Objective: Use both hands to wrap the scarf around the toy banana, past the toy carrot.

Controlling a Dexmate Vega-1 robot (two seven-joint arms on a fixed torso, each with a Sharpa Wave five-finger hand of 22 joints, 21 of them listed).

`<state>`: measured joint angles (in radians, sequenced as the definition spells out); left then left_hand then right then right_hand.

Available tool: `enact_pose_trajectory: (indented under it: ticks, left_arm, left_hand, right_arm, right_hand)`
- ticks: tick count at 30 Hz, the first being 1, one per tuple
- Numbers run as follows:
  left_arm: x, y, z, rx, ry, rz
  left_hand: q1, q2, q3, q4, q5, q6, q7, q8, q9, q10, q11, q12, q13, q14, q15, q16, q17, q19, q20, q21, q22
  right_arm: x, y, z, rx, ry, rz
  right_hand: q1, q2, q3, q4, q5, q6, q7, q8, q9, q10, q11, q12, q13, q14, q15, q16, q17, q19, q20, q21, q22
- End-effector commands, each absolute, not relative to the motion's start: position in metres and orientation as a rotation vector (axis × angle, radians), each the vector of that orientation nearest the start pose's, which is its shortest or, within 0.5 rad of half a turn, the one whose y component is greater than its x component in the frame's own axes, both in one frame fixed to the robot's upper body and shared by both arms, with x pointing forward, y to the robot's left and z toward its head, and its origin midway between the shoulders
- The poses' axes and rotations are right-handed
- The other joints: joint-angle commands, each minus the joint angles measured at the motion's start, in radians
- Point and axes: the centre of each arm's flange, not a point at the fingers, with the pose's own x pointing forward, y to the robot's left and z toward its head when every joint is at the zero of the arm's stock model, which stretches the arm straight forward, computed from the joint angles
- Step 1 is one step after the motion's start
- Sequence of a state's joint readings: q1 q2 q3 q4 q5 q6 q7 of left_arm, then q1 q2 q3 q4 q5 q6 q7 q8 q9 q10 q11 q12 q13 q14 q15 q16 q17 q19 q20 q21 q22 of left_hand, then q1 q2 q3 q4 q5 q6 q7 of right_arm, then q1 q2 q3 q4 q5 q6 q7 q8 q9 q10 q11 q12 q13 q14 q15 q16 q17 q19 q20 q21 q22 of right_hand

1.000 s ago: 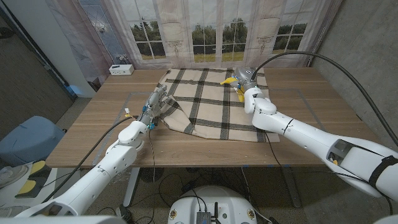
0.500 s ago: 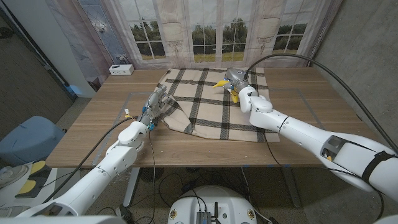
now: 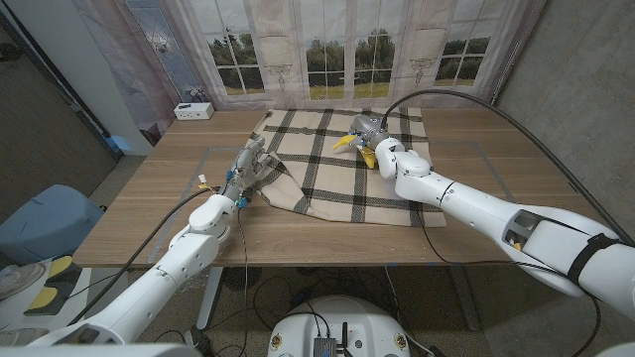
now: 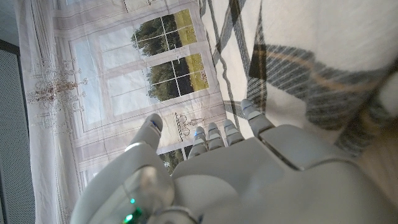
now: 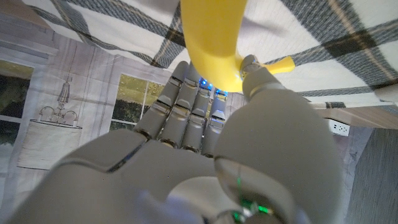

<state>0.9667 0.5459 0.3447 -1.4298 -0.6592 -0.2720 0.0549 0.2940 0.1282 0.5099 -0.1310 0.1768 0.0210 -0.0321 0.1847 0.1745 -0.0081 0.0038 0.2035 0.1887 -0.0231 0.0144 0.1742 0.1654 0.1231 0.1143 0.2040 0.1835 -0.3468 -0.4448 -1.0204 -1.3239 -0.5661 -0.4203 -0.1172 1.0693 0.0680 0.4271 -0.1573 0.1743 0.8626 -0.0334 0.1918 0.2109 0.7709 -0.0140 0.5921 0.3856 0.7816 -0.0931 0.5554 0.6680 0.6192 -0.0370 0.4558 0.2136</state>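
Robot's right hand (image 3: 369, 139) grips a banana (image 3: 346, 141) upper centre over a checked scarf (image 3: 337, 178).
Left hand (image 3: 246, 169) hovers open by the scarf's left corner; banana points left toward it.

It looks like a robot lab or test room dressed up as a home. Behind the wooden table (image 3: 149, 213) hangs a printed backdrop (image 3: 347, 50) of windows, trees and sheer curtains, a picture rather than real glass. Bare grey walls (image 3: 585, 69) stand on either side. A white power strip (image 3: 193, 111) sits at the table's far corner, and cables (image 3: 288, 288) trail over the floor beneath. A blue seat (image 3: 45, 223) stands off to the left.
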Motion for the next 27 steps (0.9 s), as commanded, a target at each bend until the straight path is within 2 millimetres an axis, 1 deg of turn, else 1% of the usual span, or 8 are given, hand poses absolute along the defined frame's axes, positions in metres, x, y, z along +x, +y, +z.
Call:
enact_pose_trajectory:
  ticks: [1, 6, 9, 10, 13, 18, 23, 27]
  left_arm:
    - [0.625, 0.290, -0.061, -0.064, -0.554, -0.165]
    - [0.623, 0.290, -0.061, -0.060, -0.553, -0.163]
    - [0.621, 0.290, -0.060, -0.050, -0.553, -0.165]
    - [0.621, 0.289, -0.059, -0.049, -0.553, -0.165]
    - [0.619, 0.289, -0.058, -0.037, -0.551, -0.166]
    - [0.614, 0.289, -0.056, -0.007, -0.543, -0.163]
    - [0.606, 0.290, -0.052, 0.062, -0.531, -0.136]
    - [0.596, 0.291, -0.046, 0.150, -0.513, -0.107]
  left_hand:
    - [0.002, 0.001, 0.000, -0.003, 0.005, 0.007, -0.007, 0.000, 0.003, -0.001, 0.002, 0.005, 0.002, -0.001, 0.008, 0.004, 0.004, -0.001, 0.004, 0.008, 0.006]
    - [0.002, 0.001, 0.000, -0.004, 0.005, 0.006, -0.008, -0.001, 0.003, 0.001, 0.003, 0.005, 0.002, 0.001, 0.008, 0.005, 0.004, 0.001, 0.009, 0.009, 0.006]
    - [0.002, 0.001, 0.000, -0.004, 0.005, 0.005, -0.009, -0.001, 0.003, 0.003, 0.004, 0.006, 0.002, 0.003, 0.009, 0.005, 0.004, 0.002, 0.011, 0.009, 0.006]
    - [0.002, 0.001, 0.001, -0.004, 0.005, 0.005, -0.010, -0.001, 0.003, 0.003, 0.004, 0.006, 0.002, 0.003, 0.009, 0.005, 0.004, 0.001, 0.012, 0.009, 0.006]
    - [0.003, 0.001, 0.001, -0.004, 0.005, 0.004, -0.011, -0.001, 0.003, 0.005, 0.004, 0.007, 0.002, 0.003, 0.010, 0.005, 0.004, 0.002, 0.014, 0.009, 0.006]
    - [0.005, -0.001, 0.001, -0.007, 0.006, -0.002, -0.019, -0.004, 0.003, 0.004, 0.000, 0.006, 0.002, 0.003, 0.012, 0.005, 0.004, -0.002, 0.020, 0.008, 0.006]
    - [0.009, -0.004, 0.001, -0.010, 0.008, -0.001, -0.021, -0.003, 0.003, 0.003, -0.002, 0.005, 0.002, 0.000, 0.017, 0.004, 0.004, -0.011, 0.029, 0.004, 0.005]
    - [0.017, -0.009, 0.003, -0.018, 0.010, 0.003, -0.021, 0.000, 0.003, -0.001, -0.007, 0.003, 0.002, -0.011, 0.021, 0.000, 0.005, -0.027, 0.030, -0.003, 0.004]
  right_arm:
    - [0.693, -0.106, 0.051, -1.502, -0.468, -0.039]
    - [0.692, -0.111, 0.049, -1.502, -0.433, -0.020]
    - [0.689, -0.114, 0.048, -1.498, -0.415, -0.014]
    - [0.689, -0.116, 0.048, -1.496, -0.412, -0.010]
    - [0.685, -0.120, 0.046, -1.484, -0.401, -0.003]
    - [0.678, -0.126, 0.043, -1.466, -0.381, 0.006]
    - [0.670, -0.134, 0.039, -1.430, -0.375, 0.019]
    - [0.660, -0.141, 0.035, -1.404, -0.373, 0.008]
  right_hand:
    - [0.026, 0.073, 0.022, 0.055, 0.002, -0.011, -0.057, -0.010, -0.004, -0.072, -0.020, -0.062, -0.034, -0.042, -0.105, -0.082, -0.064, -0.013, 0.011, 0.015, -0.006]
    - [-0.018, 0.051, 0.014, 0.058, 0.000, -0.083, -0.054, -0.015, -0.008, -0.166, -0.016, -0.131, -0.061, -0.100, -0.096, -0.147, -0.108, -0.034, 0.024, 0.018, -0.013]
    - [-0.054, 0.038, 0.000, 0.066, 0.000, -0.151, -0.056, -0.021, -0.011, -0.224, -0.017, -0.174, -0.076, -0.127, -0.086, -0.174, -0.127, -0.042, 0.031, 0.020, -0.017]
    - [-0.069, 0.033, -0.009, 0.070, -0.001, -0.171, -0.057, -0.021, -0.011, -0.238, -0.008, -0.185, -0.080, -0.135, -0.081, -0.179, -0.128, -0.047, 0.033, 0.019, -0.018]
    - [-0.101, 0.022, -0.025, 0.080, -0.001, -0.205, -0.056, -0.020, -0.012, -0.255, -0.010, -0.204, -0.089, -0.154, -0.076, -0.193, -0.137, -0.056, 0.040, 0.018, -0.020]
    - [-0.170, 0.005, -0.059, 0.103, 0.002, -0.263, -0.050, -0.017, -0.015, -0.282, 0.006, -0.237, -0.104, -0.175, -0.062, -0.212, -0.151, -0.068, 0.053, 0.017, -0.022]
    - [-0.265, -0.008, -0.104, 0.141, 0.005, -0.303, -0.040, -0.011, -0.016, -0.301, 0.023, -0.268, -0.118, -0.205, -0.040, -0.230, -0.160, -0.085, 0.066, 0.011, -0.024]
    - [-0.277, -0.011, -0.110, 0.145, 0.005, -0.313, -0.037, -0.012, -0.017, -0.304, 0.027, -0.272, -0.120, -0.209, -0.037, -0.232, -0.162, -0.089, 0.068, 0.009, -0.024]
